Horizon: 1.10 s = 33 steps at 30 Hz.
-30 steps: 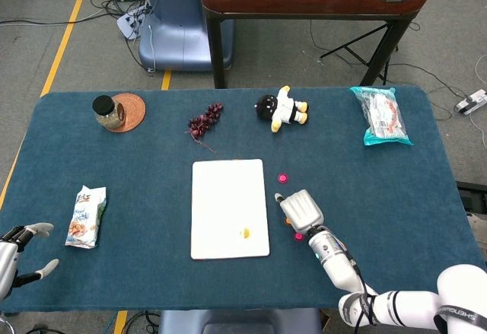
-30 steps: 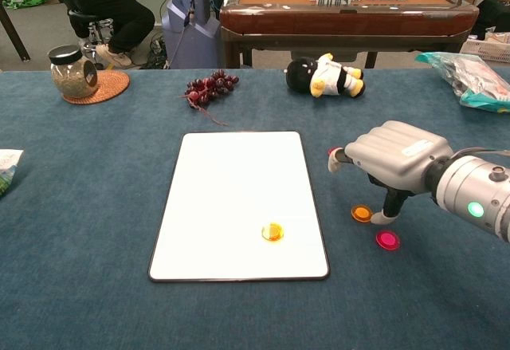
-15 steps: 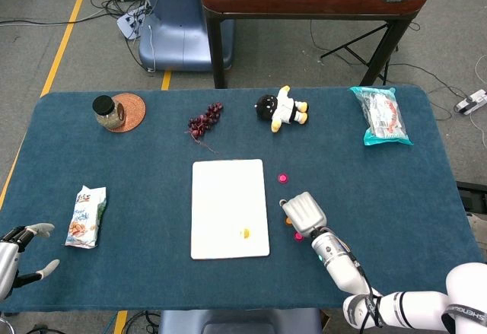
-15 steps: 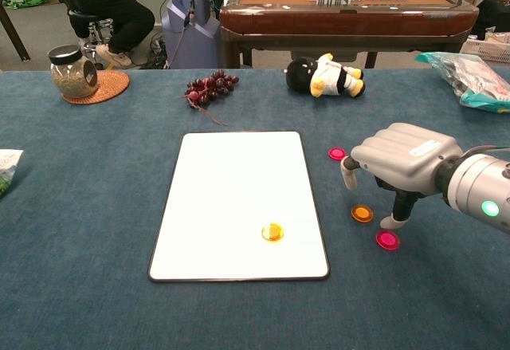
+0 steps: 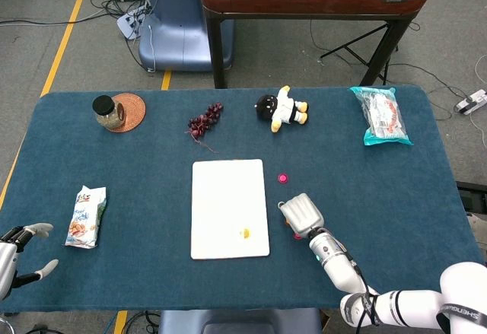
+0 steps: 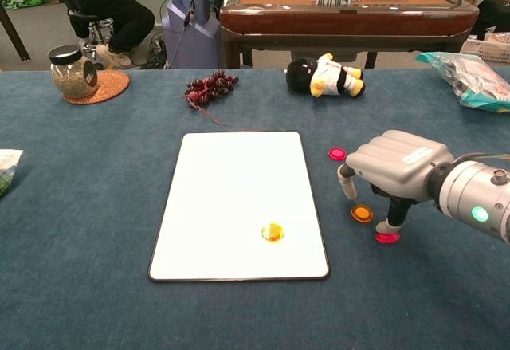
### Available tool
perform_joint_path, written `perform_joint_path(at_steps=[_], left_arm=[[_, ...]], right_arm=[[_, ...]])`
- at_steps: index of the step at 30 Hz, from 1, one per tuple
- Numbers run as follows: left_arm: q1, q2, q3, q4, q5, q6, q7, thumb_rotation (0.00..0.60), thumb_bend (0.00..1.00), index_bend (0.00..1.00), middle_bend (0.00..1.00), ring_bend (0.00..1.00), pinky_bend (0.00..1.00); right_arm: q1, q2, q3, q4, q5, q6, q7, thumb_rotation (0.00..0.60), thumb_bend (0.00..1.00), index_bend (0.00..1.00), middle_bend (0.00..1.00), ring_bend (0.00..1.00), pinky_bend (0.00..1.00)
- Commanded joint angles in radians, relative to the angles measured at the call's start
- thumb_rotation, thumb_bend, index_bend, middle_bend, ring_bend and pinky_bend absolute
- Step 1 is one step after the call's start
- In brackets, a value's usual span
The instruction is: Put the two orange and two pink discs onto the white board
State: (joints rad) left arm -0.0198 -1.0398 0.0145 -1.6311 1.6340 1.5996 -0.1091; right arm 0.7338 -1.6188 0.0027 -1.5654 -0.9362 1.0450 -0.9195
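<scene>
A: Starting at the counter's (image 5: 152,197) left front corner, the left hand (image 5: 19,254) holds nothing, fingers spread.

B: Centre, the white board (image 6: 239,202) carries one orange disc (image 6: 272,231) near its front right corner.

A: Off the board's right edge lies a pink disc (image 6: 338,154).

B: The right hand (image 6: 394,171) arches over the other orange disc (image 6: 362,214), fingers (image 6: 346,181) curled down and parted around it. One fingertip touches the second pink disc (image 6: 388,237).
</scene>
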Motion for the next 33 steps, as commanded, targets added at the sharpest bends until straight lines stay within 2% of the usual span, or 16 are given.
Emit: perform_joint_path(at_steps=[1, 33], left_arm=[[0.000, 0.000, 0.000, 0.001, 0.000, -0.001, 0.000, 0.600, 0.14, 0.41, 0.45, 0.38, 0.53], [0.004, 0.003, 0.000, 0.000, -0.001, 0.005, -0.004, 0.600, 0.14, 0.41, 0.45, 0.38, 0.53]], right_arm=[[0.001, -0.002, 0.001, 0.002, 0.001, -0.002, 0.002, 0.600, 0.12, 0.42, 1.00, 1.00, 1.00], [0.020, -0.013, 0.007, 0.016, 0.024, -0.020, 0.009, 0.600, 0.16, 0.45, 1.00, 1.00, 1.00]])
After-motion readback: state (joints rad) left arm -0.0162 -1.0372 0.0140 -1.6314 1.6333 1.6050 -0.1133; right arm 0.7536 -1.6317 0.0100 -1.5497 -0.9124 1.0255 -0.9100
